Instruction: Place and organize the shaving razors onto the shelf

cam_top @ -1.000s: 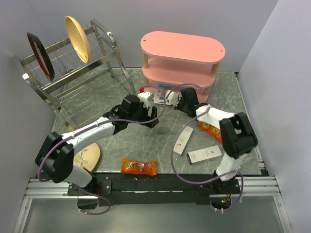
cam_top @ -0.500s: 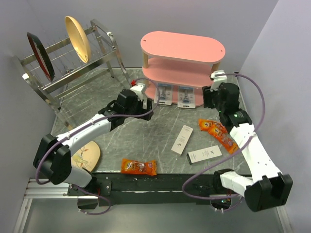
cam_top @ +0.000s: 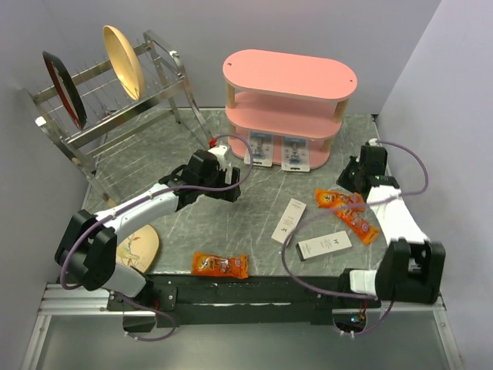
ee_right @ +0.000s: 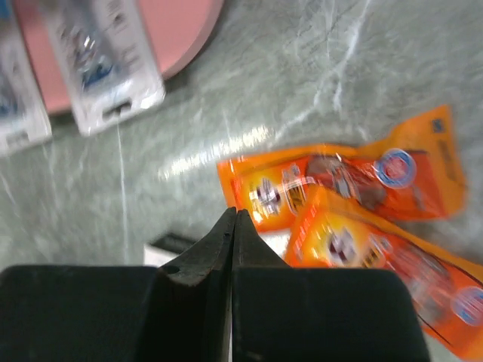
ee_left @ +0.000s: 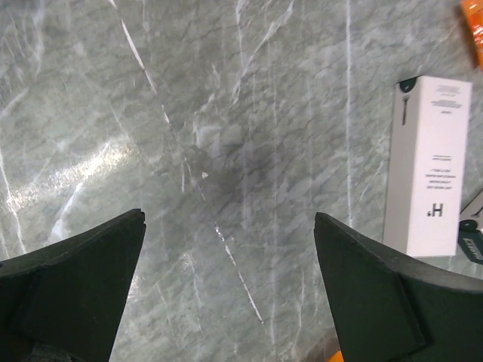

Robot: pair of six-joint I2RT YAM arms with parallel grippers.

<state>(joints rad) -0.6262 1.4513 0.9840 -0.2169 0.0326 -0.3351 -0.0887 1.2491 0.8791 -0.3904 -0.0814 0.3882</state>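
The pink shelf (cam_top: 290,77) stands at the back centre. Two razor packs (cam_top: 259,146) (cam_top: 296,153) lie side by side on its lowest board, their near ends over the front edge. In the right wrist view one razor pack (ee_right: 106,60) overhangs the pink board (ee_right: 177,30), and the other (ee_right: 15,105) is cut off at the left edge. My left gripper (cam_top: 233,183) is open and empty over bare marble, left of and nearer than the packs; its view (ee_left: 230,226) shows only floor between the jaws. My right gripper (cam_top: 350,173) is shut and empty (ee_right: 235,215), right of the shelf.
Two orange snack packets (cam_top: 347,212) lie under the right arm and also show in the right wrist view (ee_right: 339,181). White boxes (cam_top: 290,220) (cam_top: 323,245) lie mid-table; one shows in the left wrist view (ee_left: 426,166). Another orange packet (cam_top: 219,265) lies near the front. A wire dish rack (cam_top: 108,100) stands back left.
The right gripper has drawn back from the razor packs, which now lie free at the shelf. The right arm swung far to the right and the left arm stayed nearly in place.
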